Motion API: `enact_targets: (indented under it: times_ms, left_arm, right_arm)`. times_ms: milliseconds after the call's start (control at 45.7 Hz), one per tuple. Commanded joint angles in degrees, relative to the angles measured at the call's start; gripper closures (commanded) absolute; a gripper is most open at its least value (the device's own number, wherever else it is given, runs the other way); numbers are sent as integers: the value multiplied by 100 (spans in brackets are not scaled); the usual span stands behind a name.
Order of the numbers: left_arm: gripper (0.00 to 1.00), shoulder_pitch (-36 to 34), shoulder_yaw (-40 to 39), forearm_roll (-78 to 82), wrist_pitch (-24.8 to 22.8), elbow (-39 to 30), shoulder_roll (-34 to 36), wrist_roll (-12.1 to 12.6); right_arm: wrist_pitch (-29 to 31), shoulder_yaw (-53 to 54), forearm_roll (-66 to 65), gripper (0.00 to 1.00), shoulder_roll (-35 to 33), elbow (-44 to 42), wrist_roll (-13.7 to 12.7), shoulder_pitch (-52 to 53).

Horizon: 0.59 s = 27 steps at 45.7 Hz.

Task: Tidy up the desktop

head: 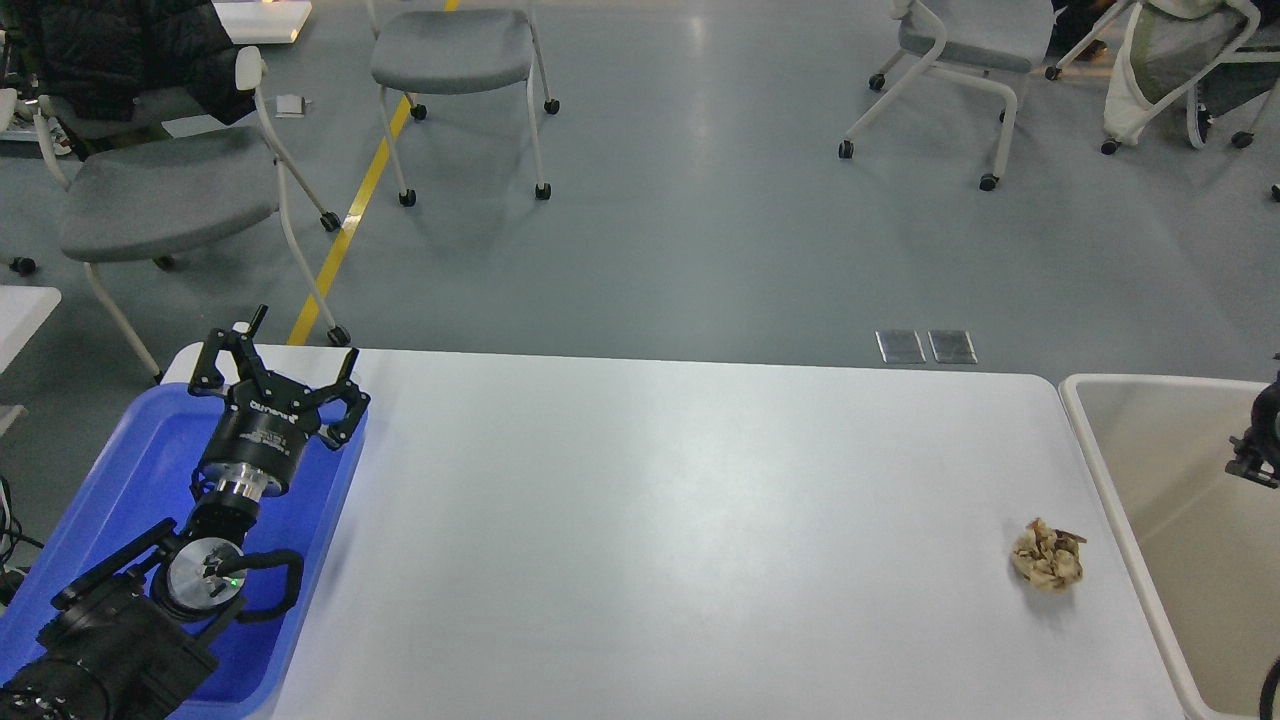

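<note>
While the desktop [650, 520] runs its long axis left to right, the left gripper [285, 375] hangs with jaws spread and empty over the blue tray [120, 470] at its far left corner, and the right gripper [1262, 440], jaw state unclear, sits over the bin [1130, 500] beyond the right end.

Black left arm [150, 590], silver wrist ring

Desktop [650, 520]: you are seeing it filling the lower middle of the frame.
Tray [110, 500]: lying on the desktop's left end, lower left.
Left gripper [295, 365]: hanging over the tray's far end.
Crumpled wad [1047, 554]: sitting on the desktop, lower right, near the bin.
Bin [1120, 520]: standing just beside the desktop's right edge.
Chairs [170, 190]: standing behind, along the top.
</note>
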Motion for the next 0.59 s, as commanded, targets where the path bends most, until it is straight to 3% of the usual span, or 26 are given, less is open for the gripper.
enact_targets:
  times_ms: [0, 175, 438, 569]
  left_arm:
    - [0, 1, 1, -2, 6, -1, 0, 0]
    - [0, 1, 1, -10, 6, -1, 0, 0]
    - [0, 1, 1, -10, 6, -1, 0, 0]
    - [0, 1, 1, -10, 6, -1, 0, 0]
  right_arm:
    - [1938, 1872, -2, 0, -355, 1291, 17, -130]
    - [2958, 2382, 16, 0, 66, 1705, 25, -314]
    - [3064, 2672, 16, 0, 1165, 1995, 52, -631]
    - [3091, 2681, 16, 0, 1657, 2012, 209, -903]
